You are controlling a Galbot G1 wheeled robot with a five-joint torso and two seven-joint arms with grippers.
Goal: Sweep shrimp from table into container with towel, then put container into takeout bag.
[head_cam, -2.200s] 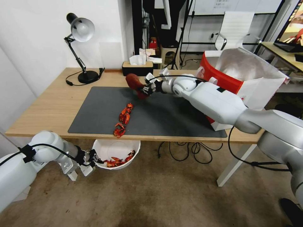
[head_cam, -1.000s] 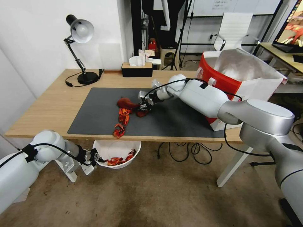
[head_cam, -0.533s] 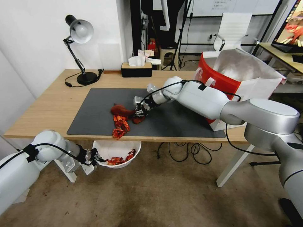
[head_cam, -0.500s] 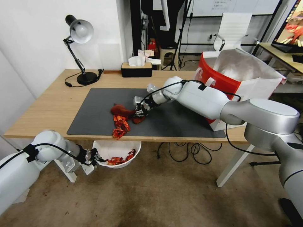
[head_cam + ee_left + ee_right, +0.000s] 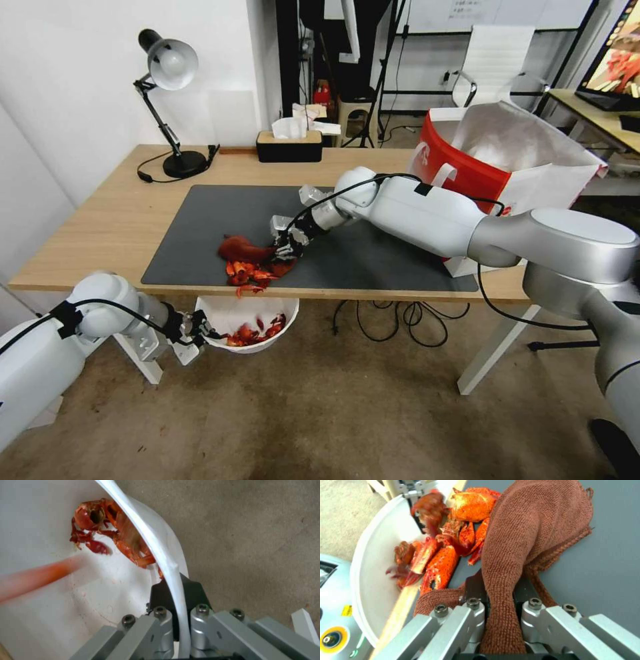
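My right gripper point(image 5: 285, 244) point(image 5: 500, 597) is shut on the rust-red towel point(image 5: 244, 249) point(image 5: 533, 530), which lies on the dark mat near the table's point(image 5: 113, 220) front edge. Red-orange shrimp point(image 5: 248, 273) point(image 5: 453, 542) are bunched between the towel and that edge, some tipping over it. Below the edge, my left gripper point(image 5: 193, 331) point(image 5: 173, 605) is shut on the rim of the white container point(image 5: 250, 317) point(image 5: 40, 597) point(image 5: 370, 562), which holds several shrimp point(image 5: 253, 331) point(image 5: 106, 530). The red and white takeout bag point(image 5: 513, 167) stands open at the table's right end.
A black desk lamp point(image 5: 170, 100) and a tissue box point(image 5: 289, 143) stand along the table's far edge. Cables point(image 5: 393, 323) hang under the table over brown floor. An office chair point(image 5: 493, 60) and another desk point(image 5: 600, 110) are behind the bag.
My right gripper has come down from above the mat and dragged the towel toward the front edge, pushing the shrimp line into a bunch at the edge; some now drop into the container.
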